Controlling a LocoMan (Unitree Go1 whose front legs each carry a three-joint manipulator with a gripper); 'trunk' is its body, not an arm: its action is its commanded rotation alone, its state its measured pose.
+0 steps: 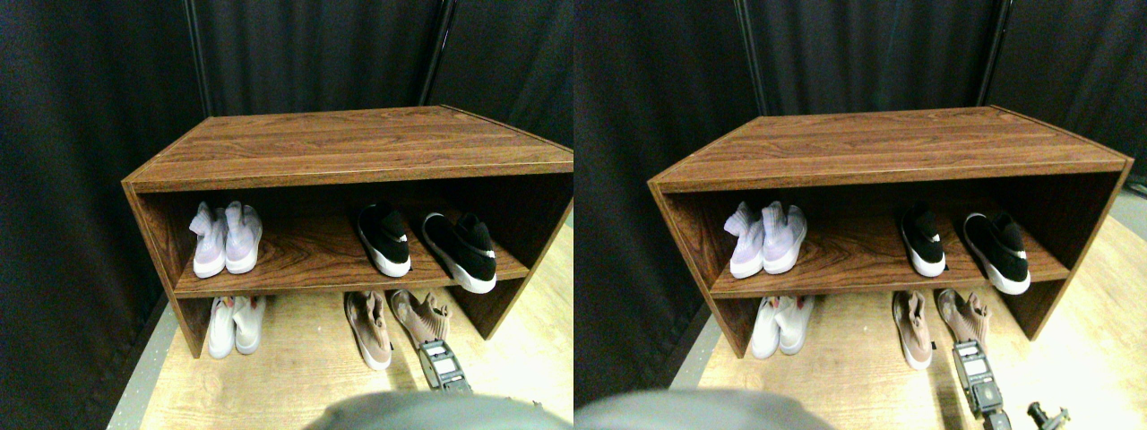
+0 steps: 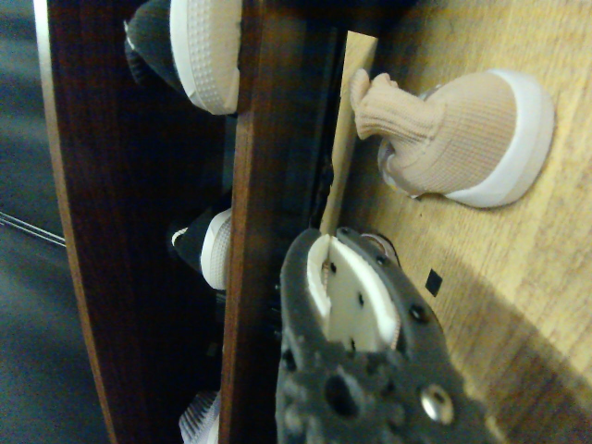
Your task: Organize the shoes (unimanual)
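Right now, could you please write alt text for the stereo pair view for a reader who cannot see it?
A wooden shoe rack holds lavender shoes and black shoes on its shelf. White shoes and beige shoes sit on the floor beneath, where the right tool reaches toward the right beige shoe.

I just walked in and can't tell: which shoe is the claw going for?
Find the brown wooden shoe rack. On the floor under its shelf, right side, stand two pinkish-beige knit shoes. It's the right-hand one, angled askew, with the claw right at its toe; its mate stands straighter, alone.
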